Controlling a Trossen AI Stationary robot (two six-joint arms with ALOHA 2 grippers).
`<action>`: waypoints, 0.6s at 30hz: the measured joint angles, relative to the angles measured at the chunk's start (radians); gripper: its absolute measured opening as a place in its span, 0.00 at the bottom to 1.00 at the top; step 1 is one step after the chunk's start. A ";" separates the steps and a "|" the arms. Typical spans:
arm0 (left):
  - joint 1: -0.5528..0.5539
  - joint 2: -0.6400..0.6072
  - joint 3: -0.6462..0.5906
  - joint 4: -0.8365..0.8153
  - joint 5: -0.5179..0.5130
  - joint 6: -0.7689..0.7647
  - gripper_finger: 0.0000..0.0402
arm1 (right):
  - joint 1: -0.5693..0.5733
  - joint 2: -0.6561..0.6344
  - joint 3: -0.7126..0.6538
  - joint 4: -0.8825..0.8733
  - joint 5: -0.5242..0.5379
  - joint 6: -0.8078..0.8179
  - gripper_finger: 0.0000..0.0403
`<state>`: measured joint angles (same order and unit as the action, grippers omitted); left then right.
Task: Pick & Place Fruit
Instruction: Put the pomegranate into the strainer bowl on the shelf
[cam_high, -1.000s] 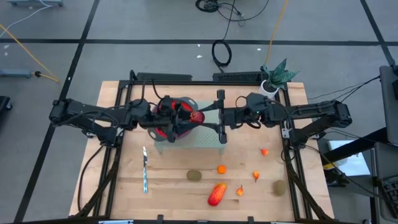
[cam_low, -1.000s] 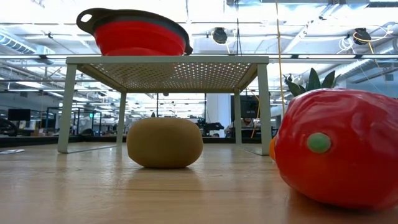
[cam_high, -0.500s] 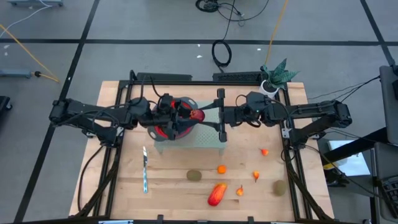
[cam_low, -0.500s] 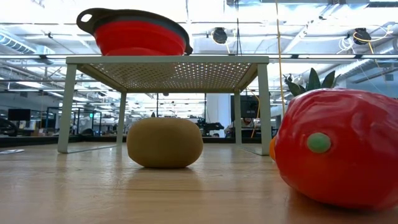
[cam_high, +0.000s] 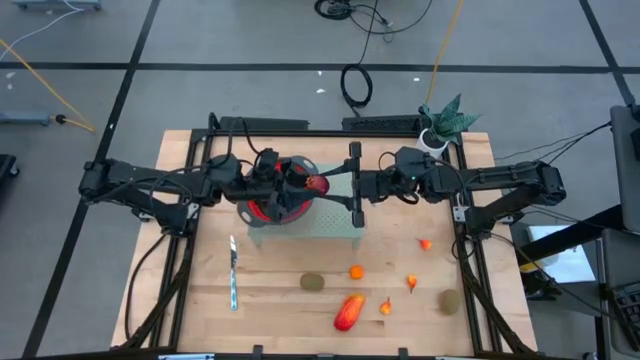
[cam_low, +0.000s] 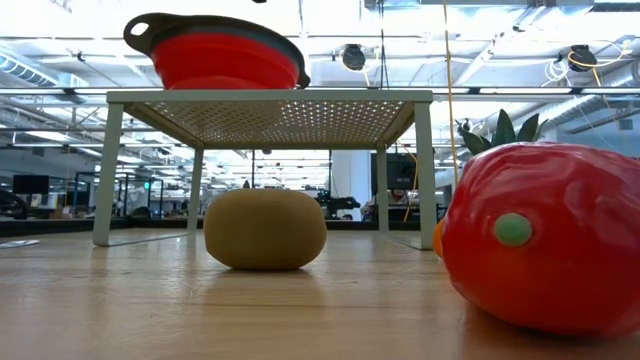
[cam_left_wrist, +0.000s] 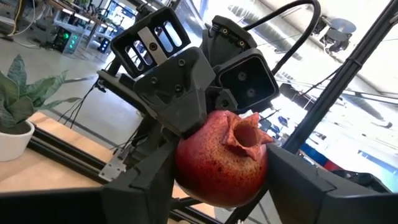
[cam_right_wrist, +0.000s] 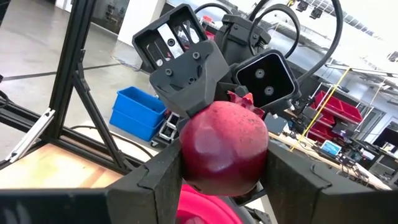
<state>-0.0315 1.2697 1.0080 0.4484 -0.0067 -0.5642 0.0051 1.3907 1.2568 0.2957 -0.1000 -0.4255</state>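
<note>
Gripping, left gripper (cam_high: 308, 184): its fingers press the pomegranate (cam_left_wrist: 221, 165) from both sides, above the bowl.
Knife (cam_high: 233, 272): flat on the table (cam_high: 190, 310), at the left, well apart from the fruit.
Bowl (cam_high: 262, 208): red, on the left part of the rack (cam_high: 330, 225).
Pomegranate: dark red, in the air over the rack, just beside the bowl's right edge, pinched between both grippers.
Right gripper (cam_high: 326, 186): reaches in from the right; its fingers also clamp the pomegranate, facing the left gripper.
Front fruit: a kiwi (cam_high: 313, 282), an orange (cam_high: 356, 271) and a long red-orange piece (cam_high: 348, 312) lie in front of the rack.
Right fruit: three tiny orange pieces (cam_high: 411, 283) and a second kiwi (cam_high: 450, 299) lie further right.
</note>
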 joint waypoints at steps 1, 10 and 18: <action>0.000 -0.001 0.000 0.000 0.000 0.000 0.50 | 0.000 0.000 0.000 0.001 0.000 0.001 0.46; 0.000 -0.001 0.000 -0.002 0.001 0.003 0.42 | 0.000 0.000 0.000 0.003 0.000 -0.002 0.48; 0.001 -0.004 0.002 -0.006 -0.003 -0.003 0.41 | 0.001 -0.001 -0.001 -0.049 0.103 0.008 0.57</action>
<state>-0.0304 1.2659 1.0100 0.4428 -0.0092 -0.5673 0.0061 1.3896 1.2554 0.2466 0.0034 -0.4172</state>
